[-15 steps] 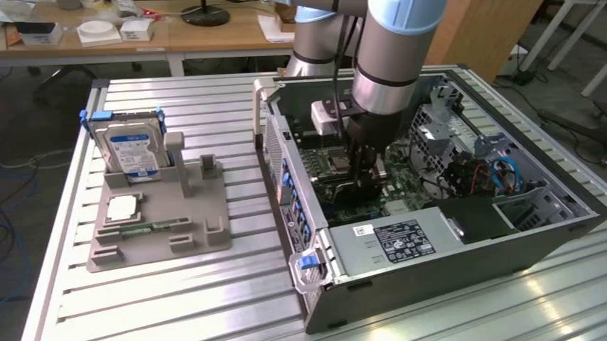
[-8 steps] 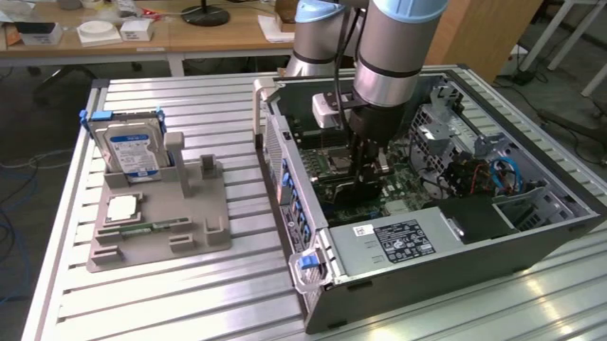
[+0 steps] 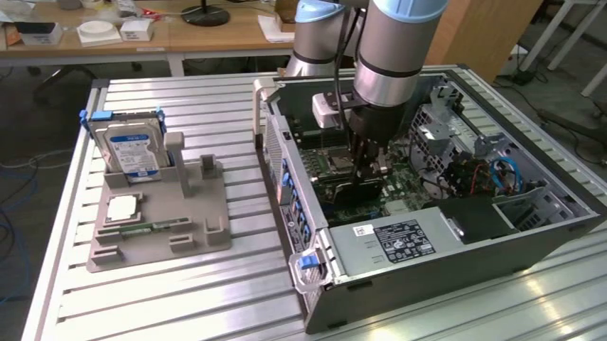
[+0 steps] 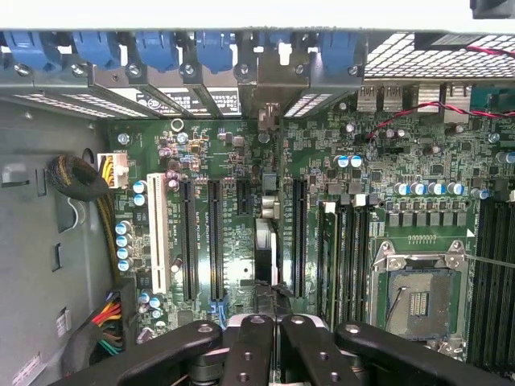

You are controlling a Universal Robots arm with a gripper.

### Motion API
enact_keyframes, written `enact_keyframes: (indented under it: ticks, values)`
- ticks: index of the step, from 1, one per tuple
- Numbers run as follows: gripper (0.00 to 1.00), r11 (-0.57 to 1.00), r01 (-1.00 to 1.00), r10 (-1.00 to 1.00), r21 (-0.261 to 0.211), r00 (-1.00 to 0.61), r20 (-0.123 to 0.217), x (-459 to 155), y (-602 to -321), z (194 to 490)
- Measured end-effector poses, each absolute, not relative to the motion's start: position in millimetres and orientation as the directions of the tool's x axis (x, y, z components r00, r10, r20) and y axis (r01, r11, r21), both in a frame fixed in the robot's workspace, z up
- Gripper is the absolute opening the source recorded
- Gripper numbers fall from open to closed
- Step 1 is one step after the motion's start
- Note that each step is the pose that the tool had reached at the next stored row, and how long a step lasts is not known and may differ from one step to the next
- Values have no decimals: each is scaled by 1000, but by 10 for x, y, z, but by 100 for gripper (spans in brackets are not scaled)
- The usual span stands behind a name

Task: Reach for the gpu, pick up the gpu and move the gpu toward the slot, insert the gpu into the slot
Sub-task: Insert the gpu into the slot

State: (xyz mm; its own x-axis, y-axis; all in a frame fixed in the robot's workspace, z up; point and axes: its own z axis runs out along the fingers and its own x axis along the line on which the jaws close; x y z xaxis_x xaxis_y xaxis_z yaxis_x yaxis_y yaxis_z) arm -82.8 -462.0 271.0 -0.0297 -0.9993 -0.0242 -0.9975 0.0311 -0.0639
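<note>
In the exterior view my gripper is down inside the open computer case, shut on the gpu, a dark card held on edge just above the green motherboard. The wrist view looks down the gpu edge-on, so it appears as a thin strip between the two black fingers of my gripper. It lies parallel to the long black slots, between that one and another slot. The card's end reaches the rear bracket openings. Whether its edge sits in a slot is hidden.
The case walls, power supply and drive cage close in around the arm. The silver processor socket and cable bundle flank the slots. A grey fixture outside holds the blue-label hard drive and a memory stick.
</note>
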Motion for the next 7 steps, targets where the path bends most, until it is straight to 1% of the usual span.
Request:
enact_keyframes:
  ticks: [7]
  values:
    - [10, 31, -997, -999, -64, -30, -24, -828, -4620, 2710]
